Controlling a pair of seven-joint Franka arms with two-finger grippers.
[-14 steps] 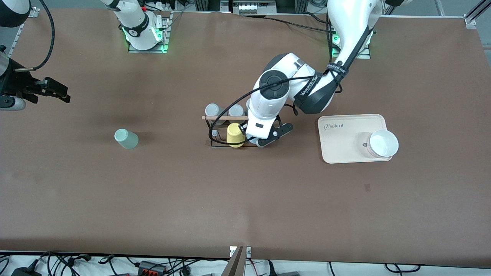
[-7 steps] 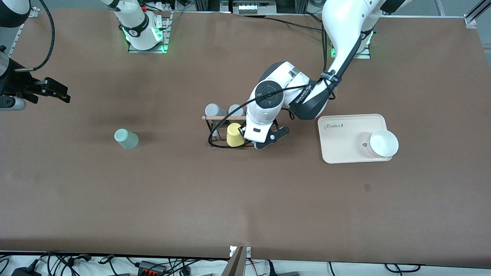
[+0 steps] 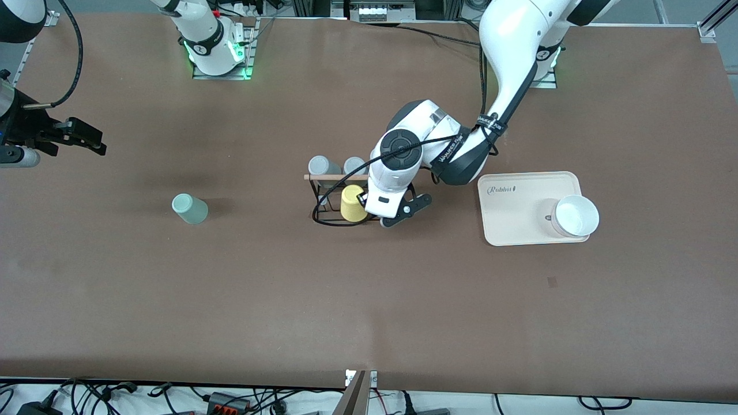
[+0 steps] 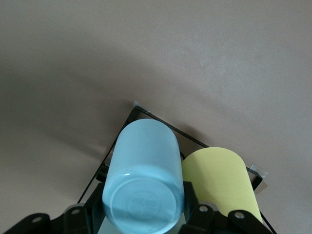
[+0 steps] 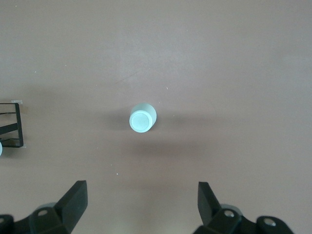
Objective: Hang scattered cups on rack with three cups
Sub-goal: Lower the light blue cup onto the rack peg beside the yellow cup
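My left gripper (image 3: 387,212) is shut on the light blue cup (image 4: 144,165). It holds the cup bottom up over the rack (image 3: 328,177), close beside the yellow tumbler (image 3: 353,203). In the front view the arm's hand hides the blue cup. The rack's black wire (image 4: 170,126) shows under the cup in the left wrist view, and I cannot tell whether the cup sits on a peg. The pale mint green cup (image 3: 189,208) stands bottom up on the table toward the right arm's end and also shows in the right wrist view (image 5: 142,118). My right gripper (image 3: 95,141) waits open and empty, high above the table.
Two grey tumblers (image 3: 318,166) (image 3: 353,166) hang on the rack's pegs farther from the front camera. A beige tray (image 3: 519,225) with a white mug (image 3: 576,215) lies toward the left arm's end. The rack's end (image 5: 14,127) shows in the right wrist view.
My left gripper has moved down over the rack, with the blue cup in it. The right arm has not moved.
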